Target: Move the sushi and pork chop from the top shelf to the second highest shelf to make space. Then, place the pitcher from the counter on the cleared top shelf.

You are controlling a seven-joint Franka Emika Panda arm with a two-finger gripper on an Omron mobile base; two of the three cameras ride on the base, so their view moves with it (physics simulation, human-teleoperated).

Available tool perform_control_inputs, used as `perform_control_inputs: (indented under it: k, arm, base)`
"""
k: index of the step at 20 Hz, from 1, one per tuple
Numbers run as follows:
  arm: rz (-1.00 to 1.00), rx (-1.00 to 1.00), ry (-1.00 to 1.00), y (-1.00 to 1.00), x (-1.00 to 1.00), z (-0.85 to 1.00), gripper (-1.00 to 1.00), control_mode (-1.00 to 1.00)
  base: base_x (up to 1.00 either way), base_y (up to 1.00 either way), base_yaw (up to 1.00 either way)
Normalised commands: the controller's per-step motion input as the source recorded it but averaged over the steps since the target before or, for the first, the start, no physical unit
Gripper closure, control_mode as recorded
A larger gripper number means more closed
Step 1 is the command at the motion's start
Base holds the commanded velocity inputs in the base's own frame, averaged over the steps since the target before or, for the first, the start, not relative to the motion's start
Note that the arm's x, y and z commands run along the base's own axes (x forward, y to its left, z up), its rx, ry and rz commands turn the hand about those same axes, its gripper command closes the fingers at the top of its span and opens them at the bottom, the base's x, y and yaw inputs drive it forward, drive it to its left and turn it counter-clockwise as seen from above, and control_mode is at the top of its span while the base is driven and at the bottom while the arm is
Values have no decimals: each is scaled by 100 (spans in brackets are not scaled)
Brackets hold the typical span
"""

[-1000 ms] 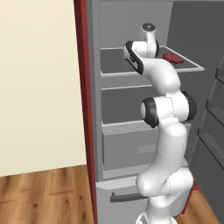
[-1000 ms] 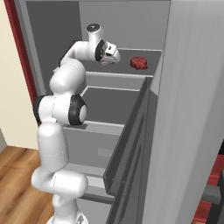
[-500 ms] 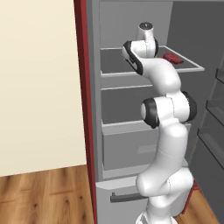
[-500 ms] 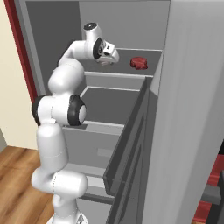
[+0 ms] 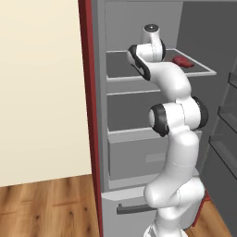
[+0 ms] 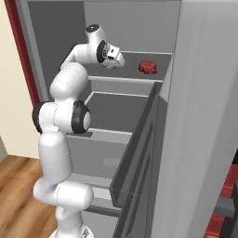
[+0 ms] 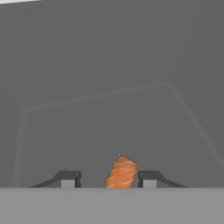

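Note:
The sushi (image 7: 121, 172), an orange salmon piece, lies on the grey top shelf (image 5: 121, 77) between the fingertips of my gripper (image 7: 109, 179). It sits against the right fingertip (image 7: 148, 178), and a gap remains at the left one. In the right base view the gripper (image 6: 119, 62) reaches down onto the top shelf (image 6: 132, 80) near its middle. The pork chop (image 5: 183, 61), a dark red slab, rests on the same shelf to the right, a hand's width from the gripper (image 6: 148, 66). The second highest shelf (image 5: 132, 132) below is bare.
The open fridge door (image 6: 200, 121) with its grey racks stands close on the right. A boxy grey drawer front (image 5: 139, 159) sits under the shelves. The dark red cabinet edge (image 5: 88, 102) and a cream wall bound the left side.
The jaws have narrowed around the sushi. The arm has hardly moved, and the pork chop lies where it was.

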Motion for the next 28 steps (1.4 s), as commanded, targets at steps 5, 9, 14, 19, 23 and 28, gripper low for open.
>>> perform_control_inputs:
  k: [5, 9, 14, 19, 23, 28]
  arm:
    - [-4, 0, 0, 0, 0, 0, 100, -100]
    - [0, 0, 0, 0, 0, 0, 100, -100]
    - [0, 0, -4, 0, -44, 0, 100, -100]
    - [0, 0, -21, 0, -99, -4, 100, -100]
    - [0, 0, -28, 0, -79, -15, 100, -100]
    - [0, 0, -24, 0, -83, -5, 100, -100]
  base:
    - [0, 0, 0]
    - [0, 0, 0]
    - [0, 0, 0]
    - [0, 0, 0]
    - [0, 0, 0]
    - [0, 0, 0]
